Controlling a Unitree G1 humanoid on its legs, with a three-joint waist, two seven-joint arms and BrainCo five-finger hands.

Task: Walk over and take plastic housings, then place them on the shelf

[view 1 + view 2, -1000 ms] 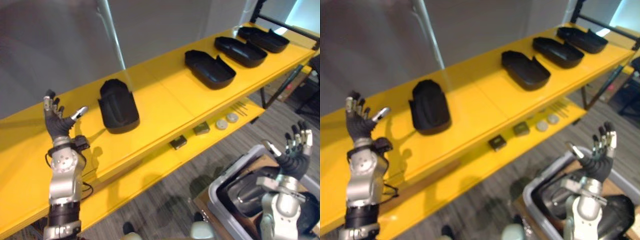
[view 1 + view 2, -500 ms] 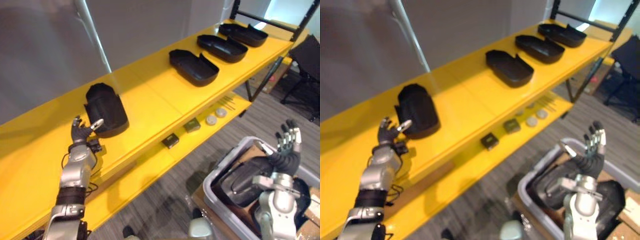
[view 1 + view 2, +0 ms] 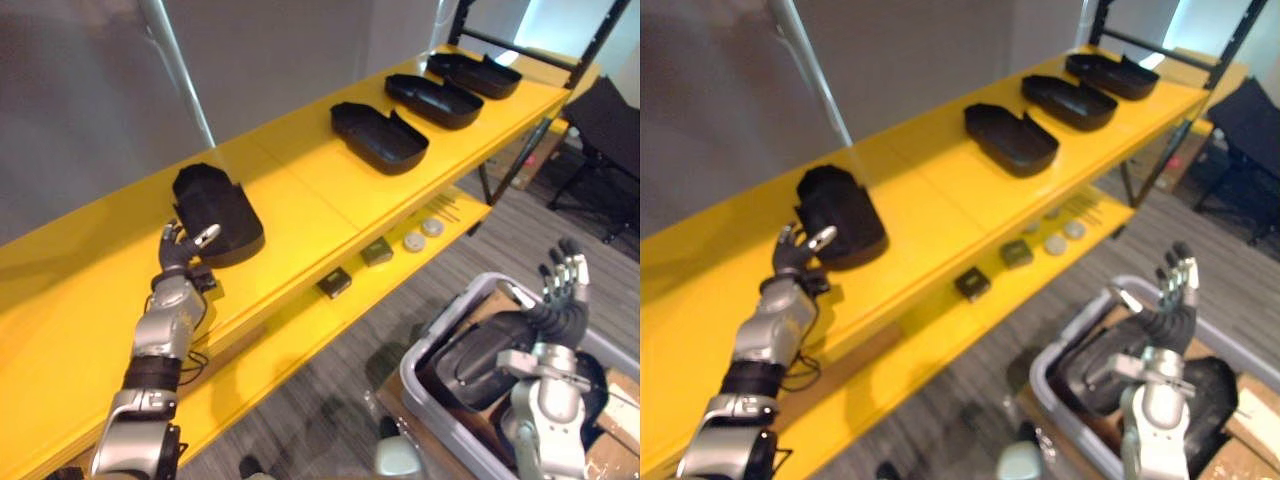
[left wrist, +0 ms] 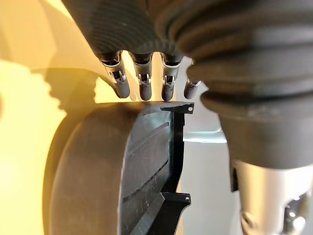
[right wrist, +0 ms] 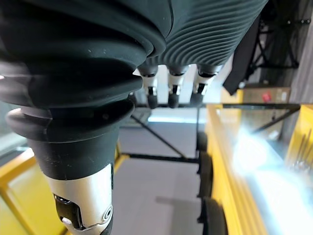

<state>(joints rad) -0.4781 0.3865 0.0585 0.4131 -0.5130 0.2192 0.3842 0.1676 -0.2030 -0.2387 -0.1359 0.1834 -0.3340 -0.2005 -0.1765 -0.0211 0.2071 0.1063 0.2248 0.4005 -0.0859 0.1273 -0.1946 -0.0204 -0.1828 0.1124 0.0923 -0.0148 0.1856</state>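
Observation:
A black plastic housing (image 3: 215,212) lies on the yellow shelf (image 3: 300,200), seen close up in the left wrist view as the housing (image 4: 112,171). My left hand (image 3: 180,250) is open at its near end, with straight fingers (image 4: 142,83) reaching over the rim; I cannot tell whether they touch. Three more black housings (image 3: 378,136), (image 3: 433,99), (image 3: 475,73) lie in a row further right on the shelf. My right hand (image 3: 562,300) is open and raised, holding nothing, above a grey bin (image 3: 430,390) that holds black housings (image 3: 480,355).
A lower yellow shelf (image 3: 300,340) carries small parts: two dark blocks (image 3: 334,283), (image 3: 377,251) and two round discs (image 3: 414,241), (image 3: 432,227). A black chair (image 3: 600,120) stands at the far right beyond the shelf's black post (image 3: 510,150). Cardboard (image 3: 620,400) lies beside the bin.
My left hand has come down from a raised pose and reached forward to the near end of the housing. The camera has shifted. The right hand stays raised over the bin.

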